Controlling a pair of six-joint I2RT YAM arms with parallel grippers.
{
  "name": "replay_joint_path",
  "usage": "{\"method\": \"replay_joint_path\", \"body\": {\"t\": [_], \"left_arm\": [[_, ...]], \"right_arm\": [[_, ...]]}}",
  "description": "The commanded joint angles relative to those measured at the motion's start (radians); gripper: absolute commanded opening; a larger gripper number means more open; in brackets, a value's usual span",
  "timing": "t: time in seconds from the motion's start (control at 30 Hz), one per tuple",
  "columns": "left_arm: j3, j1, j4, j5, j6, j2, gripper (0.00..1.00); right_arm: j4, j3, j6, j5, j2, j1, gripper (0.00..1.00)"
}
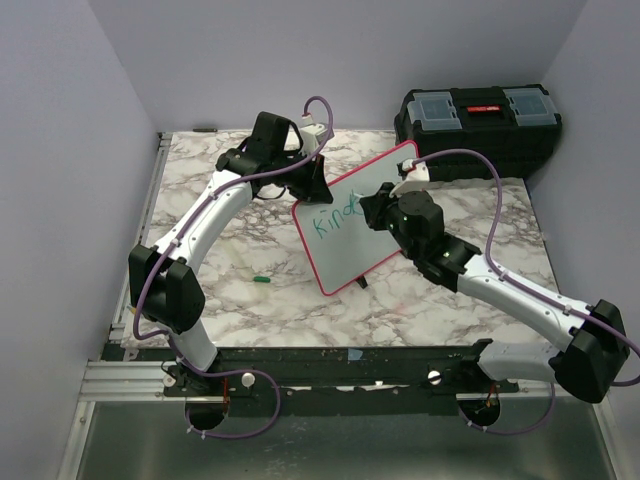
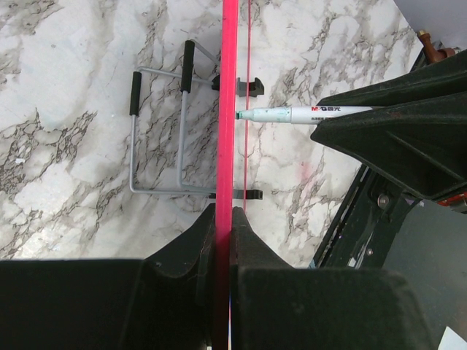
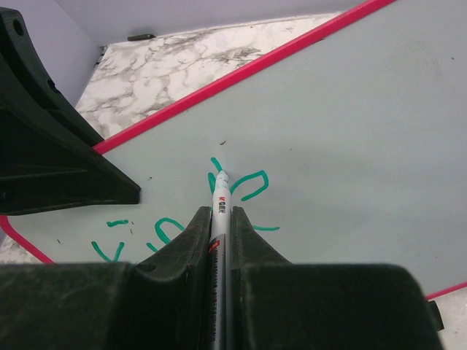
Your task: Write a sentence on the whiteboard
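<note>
1. Saw the flat rectangular white whiteboard with the thin red-pink rim point(image 1: 340, 262) held up at a tilt over the middle of the marble-patterned desk point(image 1: 250, 250), written face toward the right arm.
2. Found the left hand point(image 2: 224, 215) pinched together on the board's rim, one finger on each face, at the edge farthest from the right arm.
3. Could not tell whether the board's lower edge touched the desk.
4. Noted the right hand point(image 3: 221, 215) clamped on a slim white marker with printed barrel point(image 3: 221, 198), tip touching the white face.
5. Read the green handwritten sentence point(image 1: 335, 220) as "Kind" in the overhead view, with anything further covered by the right hand.
6. Made out only loose green strokes around the marker tip in the right wrist view.
7. Spotted a grey wire stand with black sleeves point(image 2: 157, 131) standing open on the desk behind the board in the left wrist view.
8. Noticed a small green marker cap point(image 1: 261, 279) on the desk, near the board's lower left corner but apart from it.
9. Placed a black plastic toolbox with clear lid compartments point(image 1: 480, 125) at the far right corner, close to the board.
</note>
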State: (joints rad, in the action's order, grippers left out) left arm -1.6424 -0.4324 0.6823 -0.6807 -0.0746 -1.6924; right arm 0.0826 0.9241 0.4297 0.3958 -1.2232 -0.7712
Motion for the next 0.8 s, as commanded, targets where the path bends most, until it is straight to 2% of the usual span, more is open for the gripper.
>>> {"method": "replay_joint_path", "body": {"t": [0.0,0.4,0.77], "left_arm": [[-0.019,-0.003,-0.013,0.047,0.044,0.036,0.0],[-0.015,-0.006,-0.012,0.049,0.044,0.039,0.0],[-0.015,-0.009,-0.012,0.05,0.046,0.038,0.0]], "right_arm": [[-0.009,-0.011,0.013,-0.022,0.01,-0.002,0.01],[-0.007,0.063,-0.009,0.038,-0.03,-0.002,0.01],[-0.029,0.034,0.017,0.086,-0.015,-0.002,0.01]]}}
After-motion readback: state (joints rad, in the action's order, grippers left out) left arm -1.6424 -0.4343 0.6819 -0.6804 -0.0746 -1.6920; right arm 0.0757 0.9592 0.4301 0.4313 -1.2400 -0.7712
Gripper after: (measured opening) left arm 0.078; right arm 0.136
